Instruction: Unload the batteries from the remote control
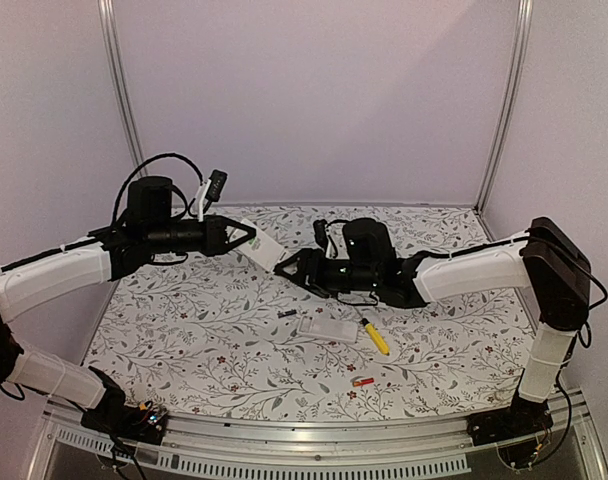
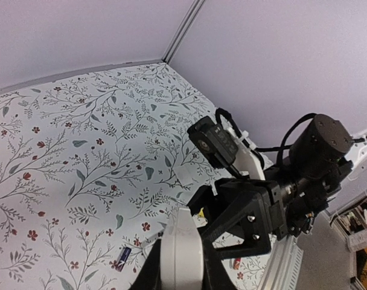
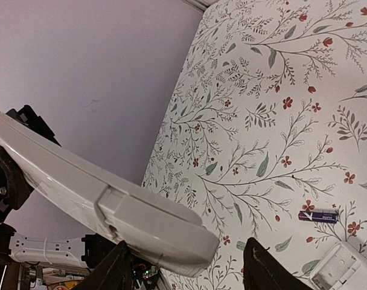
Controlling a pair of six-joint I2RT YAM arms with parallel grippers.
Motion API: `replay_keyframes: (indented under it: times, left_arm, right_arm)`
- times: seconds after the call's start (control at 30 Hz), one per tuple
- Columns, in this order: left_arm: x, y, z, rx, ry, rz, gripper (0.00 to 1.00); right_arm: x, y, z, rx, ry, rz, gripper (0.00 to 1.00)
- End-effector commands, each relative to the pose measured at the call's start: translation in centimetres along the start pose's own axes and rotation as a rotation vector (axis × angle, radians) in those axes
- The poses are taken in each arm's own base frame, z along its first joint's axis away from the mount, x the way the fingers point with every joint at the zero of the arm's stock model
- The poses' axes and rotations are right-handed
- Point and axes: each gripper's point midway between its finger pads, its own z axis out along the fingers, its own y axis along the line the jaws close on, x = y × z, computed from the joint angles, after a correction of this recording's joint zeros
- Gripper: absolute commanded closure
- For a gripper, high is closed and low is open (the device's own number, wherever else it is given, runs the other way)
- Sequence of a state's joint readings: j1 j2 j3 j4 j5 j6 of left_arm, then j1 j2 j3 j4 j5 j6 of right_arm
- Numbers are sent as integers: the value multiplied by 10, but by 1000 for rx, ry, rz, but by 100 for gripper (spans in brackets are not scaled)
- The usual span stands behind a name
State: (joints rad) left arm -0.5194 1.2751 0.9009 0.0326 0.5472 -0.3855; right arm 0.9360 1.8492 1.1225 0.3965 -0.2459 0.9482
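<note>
Top external view: two arms meet above the middle of a floral-print table (image 1: 184,330), with a white remote (image 1: 265,250) held in the air between them. The left gripper (image 1: 249,238) is clamped on one end of the remote and holds it tilted, its free end pointing down toward the right arm. The right gripper (image 1: 282,268) faces that free end with its jaws parted. The right wrist view shows its two dark fingers (image 3: 120,275) spread wide with the remote's rounded tip just above and between them, and no grip on it. Whether a finger touches the remote cannot be told. Two batteries lie loose on the table. A dark battery (image 1: 286,314) rests below the grippers, just beside the left end of a white slab (image 1: 327,328) that lies flat. A red battery (image 1: 362,382) sits nearer the front edge, well apart from the dark one. A yellow screwdriver (image 1: 375,337) lies at an angle just right of the slab. The left wrist view shows the remote edge-on between that gripper's fingers, with the right gripper close ahead. Whether any battery is inside the remote cannot be told.
</note>
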Motion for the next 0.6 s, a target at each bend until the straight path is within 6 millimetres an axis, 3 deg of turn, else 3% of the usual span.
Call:
replay_keyframes:
  times: [0.0, 0.57]
  left_arm:
    - [-14, -21, -1, 57, -34, 45, 100]
    - [-9, -26, 3, 92, -9, 44, 100]
  right_arm:
    - [0, -2, 9, 13, -1, 7, 40]
    - [0, -4, 20, 9, 0, 17, 43]
